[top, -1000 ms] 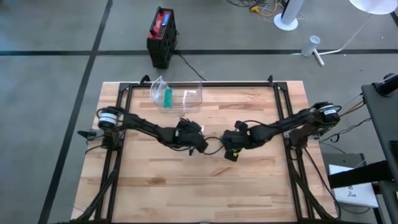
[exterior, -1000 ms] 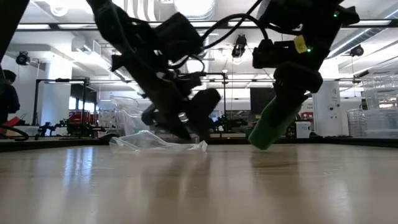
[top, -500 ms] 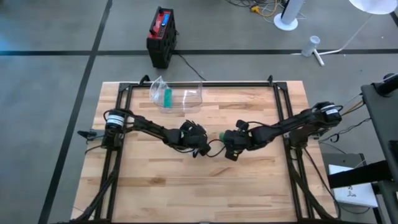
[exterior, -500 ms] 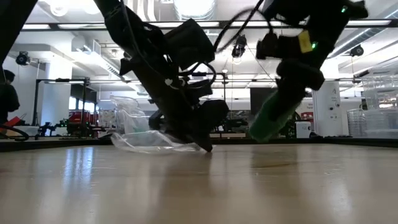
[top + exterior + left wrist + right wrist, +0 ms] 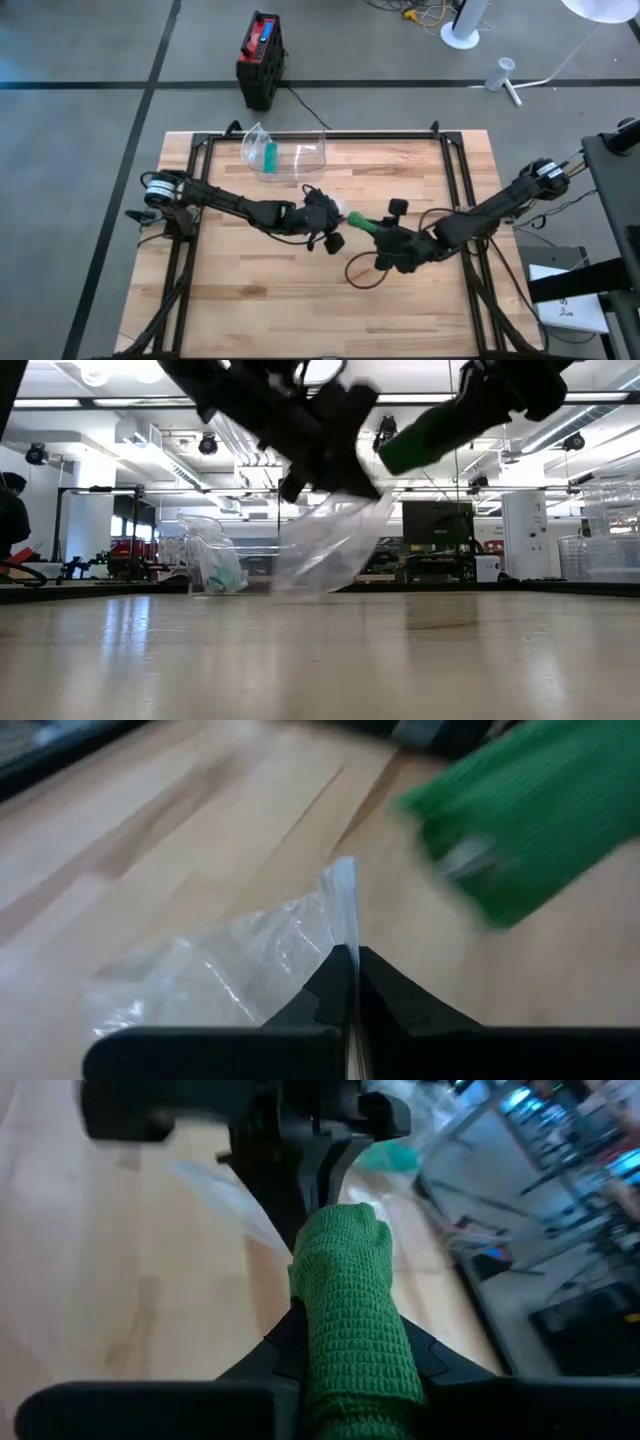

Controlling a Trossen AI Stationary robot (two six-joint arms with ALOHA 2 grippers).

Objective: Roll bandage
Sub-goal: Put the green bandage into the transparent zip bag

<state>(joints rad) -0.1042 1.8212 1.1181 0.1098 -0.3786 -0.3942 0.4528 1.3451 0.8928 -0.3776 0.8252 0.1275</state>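
Observation:
A rolled green bandage (image 5: 363, 225) sticks out of my right gripper (image 5: 380, 234), which is shut on it above the middle of the table. The roll's free end (image 5: 340, 1230) points at my left gripper (image 5: 338, 222). That gripper is shut on a small clear plastic bag (image 5: 330, 545), raised above the table just left of the roll. In the left wrist view the bag (image 5: 230, 970) spreads out beyond the shut fingertips, with the bandage (image 5: 520, 830) close behind. My left gripper pinches the clear bag's upper edge (image 5: 345, 935) between its two shut fingertips, slanting down from the table's left. The bag hangs slack below the fingers (image 5: 325, 455); whether its lower end (image 5: 300, 585) touches the table I cannot tell. My right gripper pinches the bandage roll's two sides (image 5: 345, 1345) between its fingers, near one end of the roll. The fingers lie along the roll, which reaches out past the fingertips toward the table's far left. The roll is lifted clear and slants down toward its free end in the low view (image 5: 430, 430).
A second clear bag (image 5: 285, 155) with a teal roll (image 5: 270, 154) inside lies near the table's far edge. A black frame (image 5: 320, 135) runs around the wooden tabletop. My right gripper's own cable (image 5: 360, 272) loops in the air beside it.
My left gripper has shut on the clear bag, which lay flat on the table, and has risen with it; the bag now hangs lifted. My right gripper has gone up, turning so that the green roll points at the left gripper.

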